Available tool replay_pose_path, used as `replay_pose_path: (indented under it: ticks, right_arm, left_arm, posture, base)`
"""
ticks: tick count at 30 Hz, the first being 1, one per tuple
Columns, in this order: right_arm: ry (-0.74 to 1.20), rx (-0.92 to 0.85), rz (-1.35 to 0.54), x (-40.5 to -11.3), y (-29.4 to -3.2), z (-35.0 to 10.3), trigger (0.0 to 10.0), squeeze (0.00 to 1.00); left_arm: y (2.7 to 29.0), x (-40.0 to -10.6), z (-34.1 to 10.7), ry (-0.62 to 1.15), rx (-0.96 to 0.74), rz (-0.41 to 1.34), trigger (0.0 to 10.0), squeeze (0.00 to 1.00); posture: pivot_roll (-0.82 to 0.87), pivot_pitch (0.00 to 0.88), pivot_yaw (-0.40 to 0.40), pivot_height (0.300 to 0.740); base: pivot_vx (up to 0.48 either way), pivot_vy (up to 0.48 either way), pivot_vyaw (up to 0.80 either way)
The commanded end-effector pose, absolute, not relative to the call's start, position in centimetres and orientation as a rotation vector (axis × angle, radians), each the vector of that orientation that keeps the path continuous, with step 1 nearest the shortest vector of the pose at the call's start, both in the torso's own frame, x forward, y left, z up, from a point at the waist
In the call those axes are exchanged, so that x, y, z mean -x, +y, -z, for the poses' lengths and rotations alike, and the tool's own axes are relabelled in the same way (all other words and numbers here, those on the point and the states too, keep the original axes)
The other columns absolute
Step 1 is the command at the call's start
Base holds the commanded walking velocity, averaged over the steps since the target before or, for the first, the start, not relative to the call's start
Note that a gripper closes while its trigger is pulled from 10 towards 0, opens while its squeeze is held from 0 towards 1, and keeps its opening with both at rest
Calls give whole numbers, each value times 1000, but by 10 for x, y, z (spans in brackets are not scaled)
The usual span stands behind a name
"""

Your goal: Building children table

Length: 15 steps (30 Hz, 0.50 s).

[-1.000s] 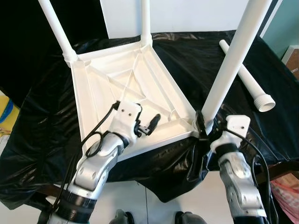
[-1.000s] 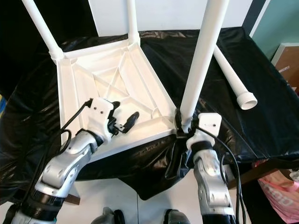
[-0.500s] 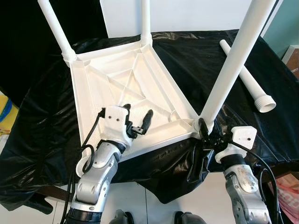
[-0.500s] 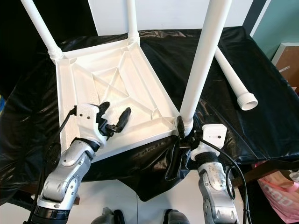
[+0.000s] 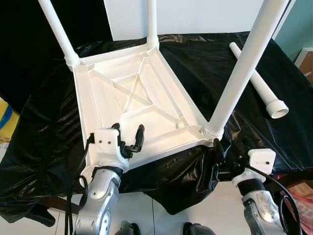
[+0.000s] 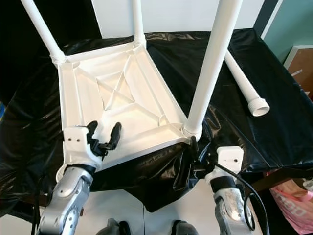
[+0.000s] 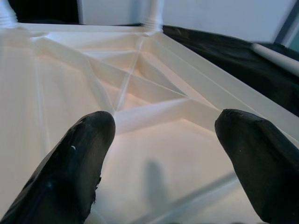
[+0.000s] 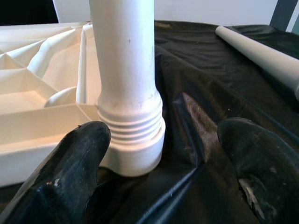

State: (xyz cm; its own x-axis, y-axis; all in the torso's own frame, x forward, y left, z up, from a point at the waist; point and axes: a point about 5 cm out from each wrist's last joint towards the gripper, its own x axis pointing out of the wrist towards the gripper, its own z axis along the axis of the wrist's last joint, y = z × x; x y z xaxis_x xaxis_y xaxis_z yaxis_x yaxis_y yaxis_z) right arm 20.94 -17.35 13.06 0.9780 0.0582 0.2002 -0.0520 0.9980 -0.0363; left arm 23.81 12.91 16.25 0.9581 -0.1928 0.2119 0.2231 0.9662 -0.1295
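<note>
A worktop (image 5: 44, 112) draped in black sheeting carries the upturned white tabletop (image 5: 132, 98) at centre frame, three legs screwed in, the near right leg (image 5: 242, 68) rising tall. A loose leg (image 5: 259, 83) lies upper right. The left gripper (image 5: 128, 139) hovers, fingers released, over the tabletop's near edge; the right gripper (image 5: 226, 155), fingers spread, sits lower right below the near right leg's base.

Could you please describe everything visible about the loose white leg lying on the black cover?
The loose white leg is a smooth plastic-looking tube, lying flat on the black cover to the right of the upturned tabletop. It runs diagonally, its wider, ringed open end pointing toward the robot. It is not fitted to the tabletop; only the cover touches it.
</note>
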Motion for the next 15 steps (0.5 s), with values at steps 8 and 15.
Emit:
replay_pose_path:
  ticks: [8,15]
  right_arm:
    - [-196,62,-110,-204,-167,-131,10000,0]
    - [-211,68,-142,-202,-164,-136,10000,0]
  left_arm:
    - [122,-225,-163,-222,172,246,10000,0]
    - [124,-221,-166,-235,173,226,10000,0]
  posture:
    - [-122,160,14,740]
    - [-117,165,11,740]
  base:
    - [0,0,209]
    - [0,0,800]
